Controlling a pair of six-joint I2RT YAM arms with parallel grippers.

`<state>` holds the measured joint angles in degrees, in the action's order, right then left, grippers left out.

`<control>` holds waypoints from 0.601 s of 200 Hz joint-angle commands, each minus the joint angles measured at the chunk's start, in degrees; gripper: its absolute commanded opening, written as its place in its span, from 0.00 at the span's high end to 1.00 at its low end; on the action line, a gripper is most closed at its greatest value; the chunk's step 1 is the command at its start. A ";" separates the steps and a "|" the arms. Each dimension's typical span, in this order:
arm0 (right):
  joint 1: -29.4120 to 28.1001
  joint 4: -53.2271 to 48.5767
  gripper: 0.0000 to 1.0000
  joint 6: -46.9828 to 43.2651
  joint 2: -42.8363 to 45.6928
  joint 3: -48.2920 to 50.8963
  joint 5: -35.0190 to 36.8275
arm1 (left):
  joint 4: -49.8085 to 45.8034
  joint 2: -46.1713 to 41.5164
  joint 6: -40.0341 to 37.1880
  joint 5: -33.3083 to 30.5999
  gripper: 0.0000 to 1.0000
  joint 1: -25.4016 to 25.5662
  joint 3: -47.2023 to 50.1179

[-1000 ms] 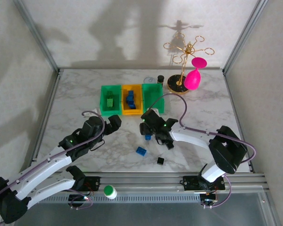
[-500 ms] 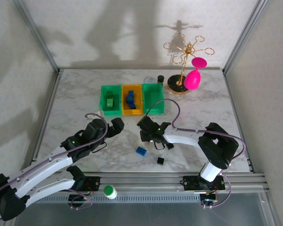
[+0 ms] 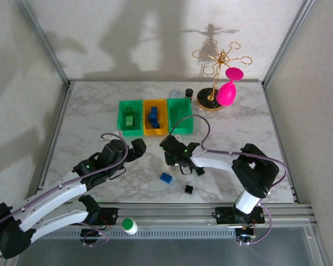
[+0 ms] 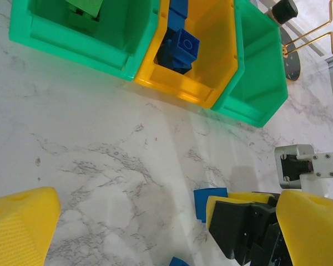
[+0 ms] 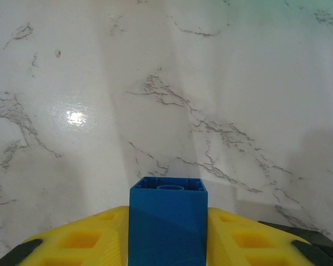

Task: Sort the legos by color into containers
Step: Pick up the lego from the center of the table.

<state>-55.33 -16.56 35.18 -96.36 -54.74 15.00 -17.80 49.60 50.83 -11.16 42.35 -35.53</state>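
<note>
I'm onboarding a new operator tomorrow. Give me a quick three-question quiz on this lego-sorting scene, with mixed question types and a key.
1. True or false: the right gripper is closed on a blue lego.
2. The bin holding the pile of blue legos is: A green, B yellow, C black.
3. Fill in: the left gripper has its jaws ____.

Key: 1 true; 2 B; 3 open.

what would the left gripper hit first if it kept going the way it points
Likely the bare table ahead of its open fingers, short of the yellow bin; depth is unclear.
</note>
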 commanded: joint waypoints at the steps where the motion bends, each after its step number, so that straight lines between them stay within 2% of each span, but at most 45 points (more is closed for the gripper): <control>1: -0.49 -0.92 0.63 -0.81 -0.17 -1.44 1.24 | -0.63 0.25 -0.29 -1.67 0.00 0.53 -2.04; 69: -0.52 -1.19 0.63 -0.52 2.69 -2.68 0.64 | -0.96 0.01 -0.63 -2.45 0.01 0.55 -2.43; 120: 0.64 -2.28 0.62 -3.08 2.19 -9.34 1.61 | -3.00 1.32 -3.41 -5.34 0.00 0.29 -6.57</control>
<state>-55.31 -18.24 34.09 -95.33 -60.42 15.31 -19.14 50.46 49.47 -13.06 42.35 -38.52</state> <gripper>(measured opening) 0.375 0.996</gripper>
